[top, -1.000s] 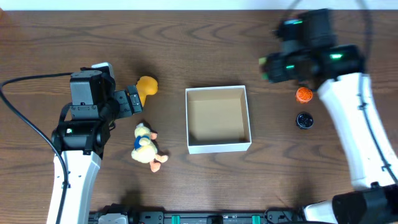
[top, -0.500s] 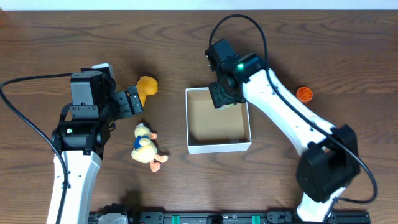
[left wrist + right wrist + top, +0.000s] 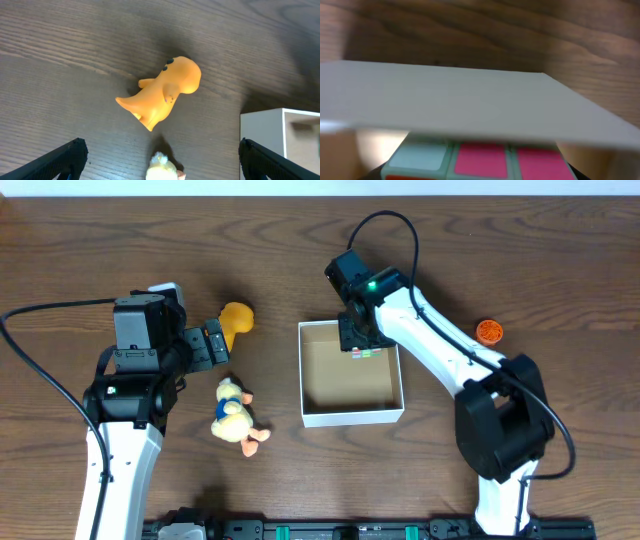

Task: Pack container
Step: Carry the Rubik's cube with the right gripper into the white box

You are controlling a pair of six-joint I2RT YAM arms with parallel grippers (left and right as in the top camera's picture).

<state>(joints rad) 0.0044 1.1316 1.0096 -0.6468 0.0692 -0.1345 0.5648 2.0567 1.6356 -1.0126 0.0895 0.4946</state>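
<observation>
The container (image 3: pixel 350 413) is a shallow white-walled box with a brown floor at the table's middle. Its wall also shows in the left wrist view (image 3: pixel 261 135) and the right wrist view (image 3: pixel 460 100). My right gripper (image 3: pixel 360 340) is at the middle of the box's far wall, shut on a puzzle cube (image 3: pixel 366 352) with pink and pale blue tiles (image 3: pixel 480 161), just inside the wall. My left gripper (image 3: pixel 215 342) is open and empty, left of the box. An orange dinosaur toy (image 3: pixel 236 318) (image 3: pixel 165 92) lies beyond it. A yellow duck plush (image 3: pixel 233 415) (image 3: pixel 162 169) lies below it.
A small orange ball (image 3: pixel 488 331) sits on the table to the right of the box. The right arm stretches across the box's far right side. The table is dark brown wood.
The right arm swung from the far right by the orange ball to the box's far edge, then settled slightly lower near its middle. The left arm has not moved.
</observation>
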